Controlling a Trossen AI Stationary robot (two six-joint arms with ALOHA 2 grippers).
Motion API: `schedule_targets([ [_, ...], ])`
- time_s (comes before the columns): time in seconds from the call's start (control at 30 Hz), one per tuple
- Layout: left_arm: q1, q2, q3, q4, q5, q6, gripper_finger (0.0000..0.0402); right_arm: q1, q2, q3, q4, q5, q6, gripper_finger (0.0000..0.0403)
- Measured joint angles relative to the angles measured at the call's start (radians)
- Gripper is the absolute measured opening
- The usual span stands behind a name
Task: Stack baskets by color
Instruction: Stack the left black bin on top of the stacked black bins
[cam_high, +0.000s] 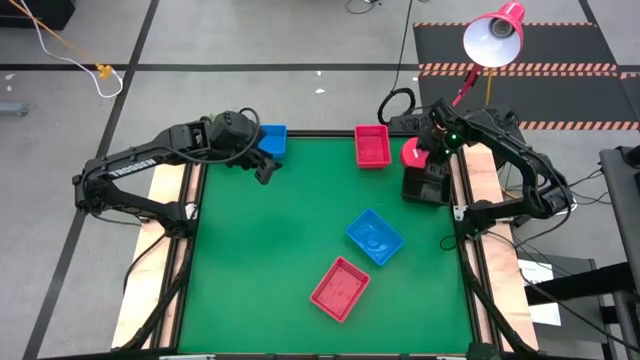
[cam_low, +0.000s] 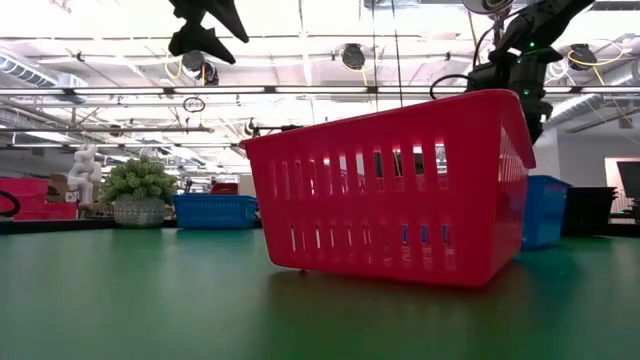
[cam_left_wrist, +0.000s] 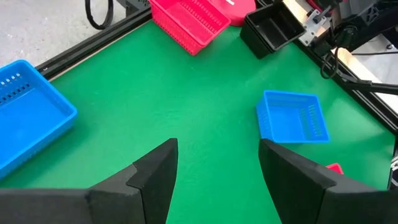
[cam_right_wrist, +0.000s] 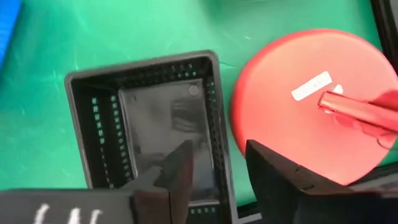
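Note:
My right gripper (cam_right_wrist: 217, 149) hangs open over a black basket (cam_right_wrist: 149, 118) that stands on the mat at the table's right edge (cam_high: 425, 187). One finger is above the basket's inside and one is outside its wall nearest the lamp base, with gaps on both sides. My left gripper (cam_left_wrist: 217, 146) is open and holds nothing, raised at the far left (cam_high: 265, 170) beside a blue basket (cam_high: 272, 138). A red basket (cam_high: 372, 145) stands at the far edge. Another blue basket (cam_high: 375, 237) and another red basket (cam_high: 340, 288) lie mid-table.
The round red lamp base (cam_right_wrist: 305, 99) stands right beside the black basket, its stem reaching up to the lamp head (cam_high: 492, 40). A green plant ball (cam_low: 140, 185) shows beyond the table. Bare green mat (cam_high: 260, 250) lies at the left and near side.

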Motion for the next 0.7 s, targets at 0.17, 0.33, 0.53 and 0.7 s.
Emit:
schedule_targets([
  [0.17, 0.000, 0.000, 0.000, 0.000, 0.002, -0.003, 0.0225, 0.007, -0.032, 0.000, 0.000, -0.042, 0.125, 0.0137],
  [0.33, 0.000, 0.000, 0.000, 0.000, 0.002, -0.003, 0.0225, 0.072, -0.087, 0.001, 0.026, -0.130, 0.306, 0.0111],
  [0.53, 0.004, 0.004, 0.000, 0.008, 0.001, 0.023, 0.0225, 0.259, -0.082, 0.001, 0.151, -0.114, 0.469, 0.0072],
  [0.7, 0.008, 0.008, -0.001, 0.054, 0.001, 0.023, 0.0225, 0.390, -0.035, 0.001, 0.212, 0.043, 0.467, 0.0030],
])
